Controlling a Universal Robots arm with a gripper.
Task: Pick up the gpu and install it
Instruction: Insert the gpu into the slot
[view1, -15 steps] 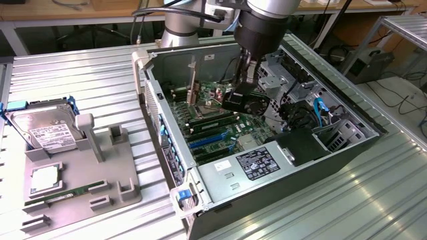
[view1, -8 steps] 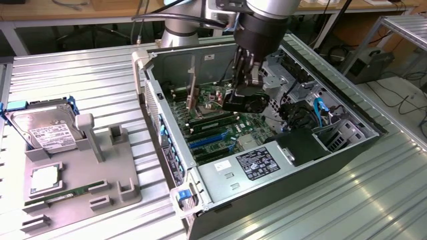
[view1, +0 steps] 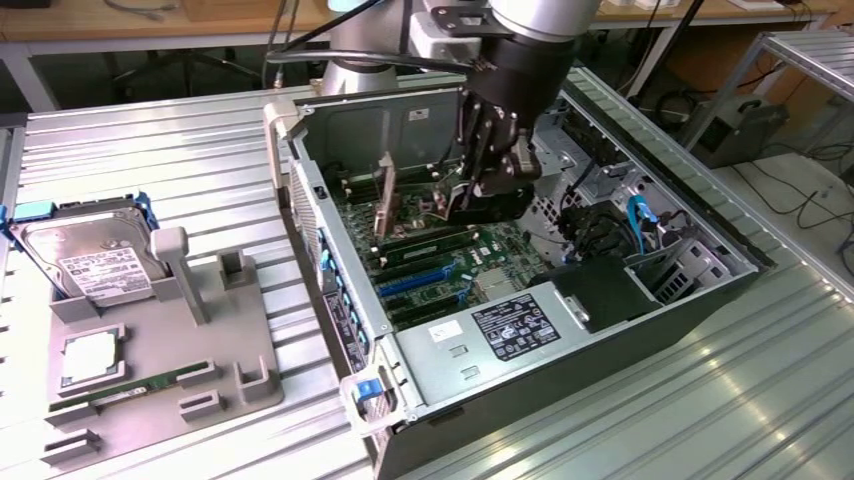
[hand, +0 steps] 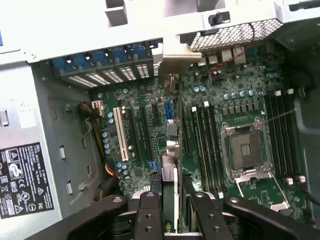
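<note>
**Claw Grips GPU On Edge Inside Open Case**

The claw (view1: 483, 188) reaches down into the open computer case (view1: 694, 290), which lies on its side on the ribbed metal desk (view1: 174, 150). Its 2 fingers (hand: 150, 200) are closed in on the gpu (hand: 170, 167), 1 on each face of the thin card.

In the wrist view the card is seen edge-on. It runs from between the fingers toward the case's rear wall, where its silvery bracket (hand: 174, 57) sits just beside the row of blue slot clips (hand: 107, 55). The card stands upright over the motherboard (hand: 150, 125), between the white slot (hand: 119, 132) and the processor socket (hand: 247, 150). Whether its lower edge sits in a slot cannot be told.

On the exterior view's left, well apart from the case, a grey holder (view1: 174, 340) rests on the desk. It carries a hard drive (view1: 87, 262) propped at a tilt and a green memory stick (view1: 118, 392) lying flat.
</note>
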